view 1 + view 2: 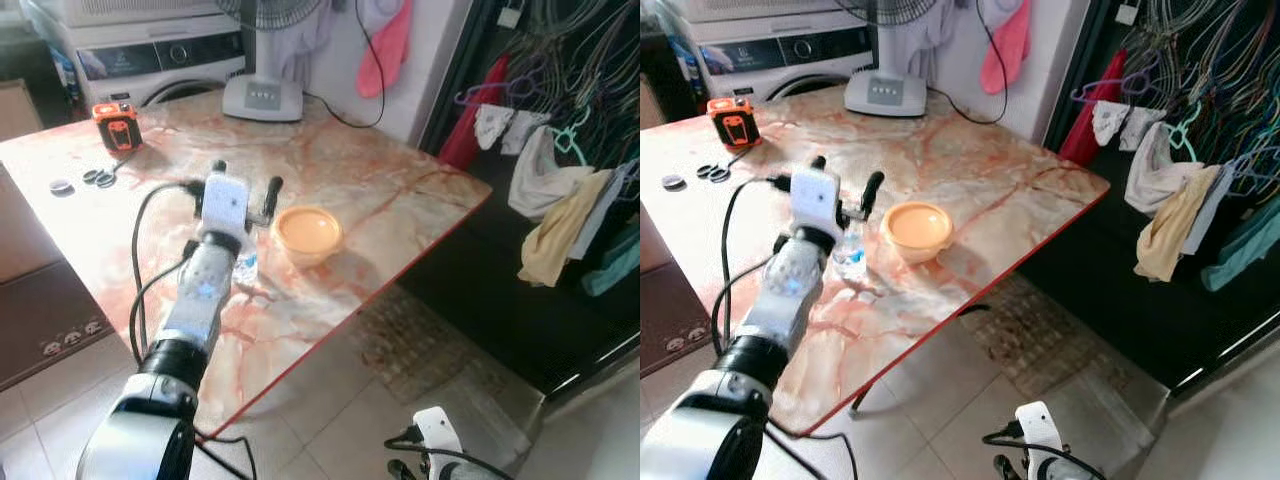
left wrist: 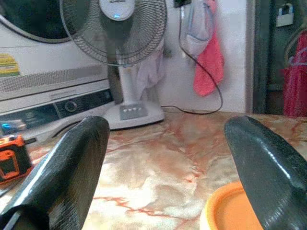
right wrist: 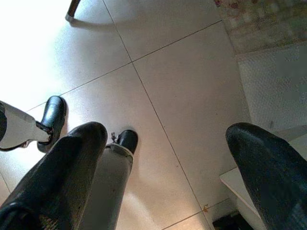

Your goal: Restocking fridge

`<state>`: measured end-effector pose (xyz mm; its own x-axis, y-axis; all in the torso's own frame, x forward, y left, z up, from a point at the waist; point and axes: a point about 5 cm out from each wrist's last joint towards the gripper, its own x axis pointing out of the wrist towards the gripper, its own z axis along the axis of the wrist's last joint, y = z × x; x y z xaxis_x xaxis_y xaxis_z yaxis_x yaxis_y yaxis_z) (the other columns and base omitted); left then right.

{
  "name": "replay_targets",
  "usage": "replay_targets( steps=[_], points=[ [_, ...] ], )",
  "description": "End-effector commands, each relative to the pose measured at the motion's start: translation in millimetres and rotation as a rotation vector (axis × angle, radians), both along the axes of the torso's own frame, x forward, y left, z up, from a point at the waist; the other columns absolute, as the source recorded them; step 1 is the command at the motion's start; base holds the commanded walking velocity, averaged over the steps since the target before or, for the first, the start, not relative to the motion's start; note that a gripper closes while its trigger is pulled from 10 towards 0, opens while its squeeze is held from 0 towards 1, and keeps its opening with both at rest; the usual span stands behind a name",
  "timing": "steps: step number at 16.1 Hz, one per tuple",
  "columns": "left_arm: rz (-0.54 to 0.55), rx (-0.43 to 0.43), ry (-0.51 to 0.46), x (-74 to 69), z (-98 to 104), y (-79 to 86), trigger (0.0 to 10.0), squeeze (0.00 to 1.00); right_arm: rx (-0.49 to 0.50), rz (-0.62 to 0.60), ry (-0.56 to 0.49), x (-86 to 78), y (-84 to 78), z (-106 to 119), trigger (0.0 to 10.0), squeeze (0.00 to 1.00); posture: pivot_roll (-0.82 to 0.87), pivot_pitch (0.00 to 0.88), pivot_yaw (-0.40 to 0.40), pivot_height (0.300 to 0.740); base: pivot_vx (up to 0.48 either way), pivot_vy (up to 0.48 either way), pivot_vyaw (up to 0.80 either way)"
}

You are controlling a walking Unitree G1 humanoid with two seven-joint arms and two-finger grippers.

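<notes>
My left gripper (image 1: 245, 180) hovers open over the marble table (image 1: 400, 190), its two black fingers spread wide. A small clear water bottle (image 1: 850, 255) stands on the table just under the wrist, partly hidden by the arm. An orange lidded bowl (image 1: 308, 232) sits right of the gripper; in the left wrist view the bowl (image 2: 230, 211) lies beside one finger (image 2: 268, 163). My right gripper (image 3: 163, 167) hangs low beside my leg, open over the tiled floor, holding nothing.
A fan base (image 1: 262, 97) and a washing machine (image 1: 150, 55) stand at the table's far side. An orange tape measure (image 1: 117, 123) and a small round object and scissors lie at the far left. Hanging clothes (image 1: 560, 200) fill the right. A mat (image 1: 420, 340) lies by the table.
</notes>
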<state>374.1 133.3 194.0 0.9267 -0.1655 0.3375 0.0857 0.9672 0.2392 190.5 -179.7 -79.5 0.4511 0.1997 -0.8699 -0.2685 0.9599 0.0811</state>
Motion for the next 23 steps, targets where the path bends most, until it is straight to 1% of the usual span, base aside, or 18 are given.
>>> replay_targets(
  steps=[1, 3, 4, 5, 6, 7, 8, 9, 10, 12, 14, 15, 17, 19, 20, 21, 22, 23],
  points=[
    [-0.012, 0.023, -0.029, 3.8, 20.5, -13.5, 10.0, 0.0, -0.006, -0.01, -0.001, 0.3, -4.0, 0.6, 10.0, 0.0, -0.03, 0.0, -0.128, 0.74, 0.0, 0.0, 0.0],
    [0.022, 0.015, -0.027, 7.2, 35.4, -17.0, 10.0, 0.0, -0.005, -0.009, 0.001, 0.0, -3.7, 0.4, 10.0, 0.0, -0.03, 0.0, -0.128, 0.74, 0.0, 0.0, 0.0],
    [0.081, 0.031, 0.069, 12.1, 29.9, -11.6, 10.0, 0.0, -0.004, -0.007, 0.004, -0.4, -3.4, 0.2, 10.0, 0.0, -0.02, 0.0, -0.127, 0.74, 0.0, 0.0, 0.0],
    [0.124, 0.019, 0.188, 15.9, 19.4, -6.0, 10.0, 0.0, -0.003, -0.004, 0.007, -0.6, -3.2, 0.1, 10.0, 0.0, -0.02, 0.0, -0.127, 0.74, 0.0, 0.0, 0.0],
    [0.136, -0.003, 0.286, 16.0, 9.3, -1.3, 10.0, 0.0, -0.002, -0.004, 0.009, -1.3, -2.8, -0.3, 10.0, 0.0, -0.02, 0.0, -0.124, 0.74, 0.0, 0.0, 0.0],
    [0.142, -0.003, 0.305, 15.7, 8.6, 0.7, 10.0, 0.0, -0.002, -0.003, 0.01, -1.4, -2.8, -0.4, 10.0, 0.0, -0.02, 0.0, -0.124, 0.74, 0.0, 0.0, 0.0],
    [0.135, -0.027, 0.327, 15.8, 10.2, 1.0, 10.0, 0.0, -0.002, -0.002, 0.011, -1.6, -2.8, -0.5, 10.0, 0.0, -0.01, 0.0, -0.122, 0.74, 0.0, 0.0, 0.0],
    [0.088, -0.107, 0.338, 14.6, 27.2, -3.6, 10.0, 0.0, -0.002, 0.0, 0.014, -2.1, -2.5, -0.8, 10.0, 0.0, -0.01, 0.0, -0.12, 0.74, 0.0, 0.0, 0.0],
    [0.071, -0.114, 0.343, 13.8, 32.2, -5.8, 10.0, 0.0, -0.002, 0.0, 0.015, -2.1, -2.4, -0.8, 10.0, 0.0, -0.01, 0.0, -0.12, 0.74, 0.0, 0.0, 0.0],
    [0.009, -0.112, 0.427, 9.5, 42.2, -14.4, 10.0, 0.0, 0.0, 0.0, 0.016, -2.4, -1.8, -1.0, 10.0, 0.0, 0.01, 0.0, -0.113, 0.74, 0.0, 0.0, 0.0],
    [0.0, -0.104, 0.461, 7.7, 46.5, -13.8, 10.0, 0.0, 0.001, 0.0, 0.016, -2.6, -1.3, -1.2, 10.0, 0.0, 0.01, 0.0, -0.11, 0.74, 0.0, 0.0, 0.0],
    [0.007, -0.08, 0.455, 8.3, 45.3, -12.2, 10.0, 0.0, 0.002, 0.0, 0.016, -2.5, -1.2, -1.2, 10.0, 0.0, 0.01, 0.0, -0.11, 0.74, 0.0, 0.0, 0.0],
    [0.013, -0.03, 0.422, 7.3, 33.9, -11.0, 10.0, 0.0, 0.006, 0.0, 0.013, -1.8, -1.3, -0.7, 10.0, 0.0, 0.01, 0.0, -0.114, 0.74, 0.0, 0.0, 0.0],
    [0.043, -0.006, 0.444, 5.6, 25.1, -8.8, 10.0, 0.0, 0.006, -0.001, 0.013, -1.3, -1.5, -0.4, 10.0, 0.0, 0.0, 0.0, -0.114, 0.74, 0.0, 0.0, 0.0],
    [0.053, -0.004, 0.441, 5.4, 23.4, -7.9, 10.0, 0.0, 0.005, 0.0, 0.013, -1.2, -1.6, -0.3, 10.0, 0.0, 0.0, 0.0, -0.114, 0.74, 0.0, 0.0, 0.0],
    [0.076, 0.021, 0.427, 4.9, 17.0, -4.5, 10.0, 0.0, 0.003, 0.004, 0.015, -0.7, -1.7, -0.1, 10.0, 0.0, 0.01, 0.0, -0.115, 0.74, 0.0, 0.0, 0.0],
    [0.072, 0.039, 0.408, 5.2, 13.2, -3.2, 10.0, 0.0, 0.002, 0.004, 0.016, -0.5, -1.6, 0.0, 10.0, 0.0, 0.01, 0.0, -0.115, 0.74, 0.0, 0.0, 0.0],
    [0.056, 0.034, 0.408, 4.9, 9.9, -3.8, 10.0, 0.0, 0.002, 0.003, 0.016, -0.5, -1.6, 0.0, 10.0, 0.0, 0.01, 0.0, -0.115, 0.74, 0.0, 0.0, 0.0]
  ],
)
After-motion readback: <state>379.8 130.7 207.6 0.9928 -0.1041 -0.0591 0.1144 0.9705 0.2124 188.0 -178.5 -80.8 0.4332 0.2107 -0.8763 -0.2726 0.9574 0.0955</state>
